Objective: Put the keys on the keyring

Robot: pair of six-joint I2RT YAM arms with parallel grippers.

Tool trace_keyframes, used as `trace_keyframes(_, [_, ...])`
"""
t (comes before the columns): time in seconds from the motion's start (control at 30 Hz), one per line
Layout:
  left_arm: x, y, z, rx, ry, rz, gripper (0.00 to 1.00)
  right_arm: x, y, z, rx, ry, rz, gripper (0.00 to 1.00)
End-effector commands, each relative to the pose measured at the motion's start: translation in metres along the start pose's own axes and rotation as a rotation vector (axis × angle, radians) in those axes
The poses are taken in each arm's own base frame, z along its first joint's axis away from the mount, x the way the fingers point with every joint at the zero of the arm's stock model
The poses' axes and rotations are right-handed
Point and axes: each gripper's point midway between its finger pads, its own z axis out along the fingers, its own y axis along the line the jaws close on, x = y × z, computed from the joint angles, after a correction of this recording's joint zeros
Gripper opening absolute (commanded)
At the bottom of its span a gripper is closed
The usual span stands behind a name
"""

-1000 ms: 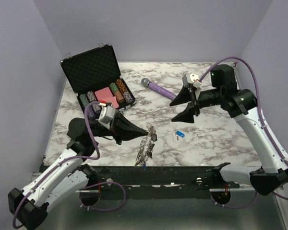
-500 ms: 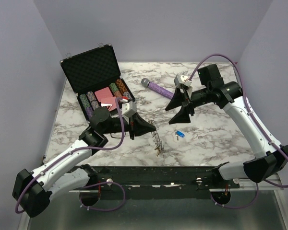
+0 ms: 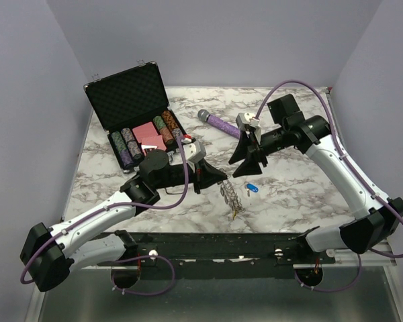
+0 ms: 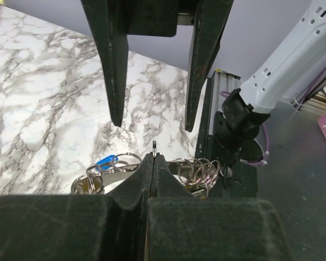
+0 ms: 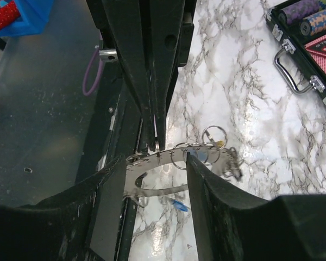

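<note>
My left gripper (image 3: 221,178) is shut on the top edge of the keyring (image 3: 231,194), a flat silvery ring hung with several small split rings. It holds the keyring above the table's front middle, with keys dangling below; one has a yellow cap (image 3: 235,215). In the right wrist view the keyring (image 5: 157,190) hangs just beyond the fingertips of my open right gripper (image 5: 156,159), which do not touch it. My right gripper (image 3: 235,168) faces the left one. A loose blue-capped key (image 3: 250,188) lies on the marble, and it also shows in the right wrist view (image 5: 179,205). The left gripper's fingertips (image 4: 153,157) pinch a thin ring edge.
An open black poker-chip case (image 3: 129,94) with chips and cards stands at the back left. A purple microphone (image 3: 221,123) lies at the back middle. The black rail (image 3: 208,245) runs along the table's near edge, just below the keyring.
My left gripper has carried the keyring to the right, toward the middle. My right gripper has moved left and down, and its open fingers are now near the keyring.
</note>
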Motion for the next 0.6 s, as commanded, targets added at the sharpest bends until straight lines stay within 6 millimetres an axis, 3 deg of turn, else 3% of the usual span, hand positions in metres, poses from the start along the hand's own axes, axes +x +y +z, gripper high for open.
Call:
trace_keyframes(0.0, [-0.026, 0.007, 0.004, -0.043, -0.1, 0.069, 0.0, 0.01, 0.002, 0.002, -0.011, 0.029, 0.025, 0.54])
trace_keyframes(0.17, [-0.02, 0.008, 0.004, -0.031, -0.106, 0.093, 0.0, 0.009, 0.002, 0.001, -0.001, 0.03, 0.009, 0.55])
trace_keyframes(0.23, [-0.016, 0.006, 0.0, -0.021, -0.116, 0.133, 0.0, 0.006, -0.003, -0.006, 0.044, 0.044, 0.003, 0.59])
trace_keyframes(0.4, [-0.002, 0.001, -0.018, -0.018, -0.112, 0.223, 0.0, -0.002, -0.025, -0.051, 0.172, -0.09, 0.079, 0.69])
trace_keyframes(0.57, [-0.008, -0.021, -0.041, 0.034, -0.166, 0.296, 0.0, 0.02, -0.038, -0.066, 0.296, -0.107, 0.116, 0.72])
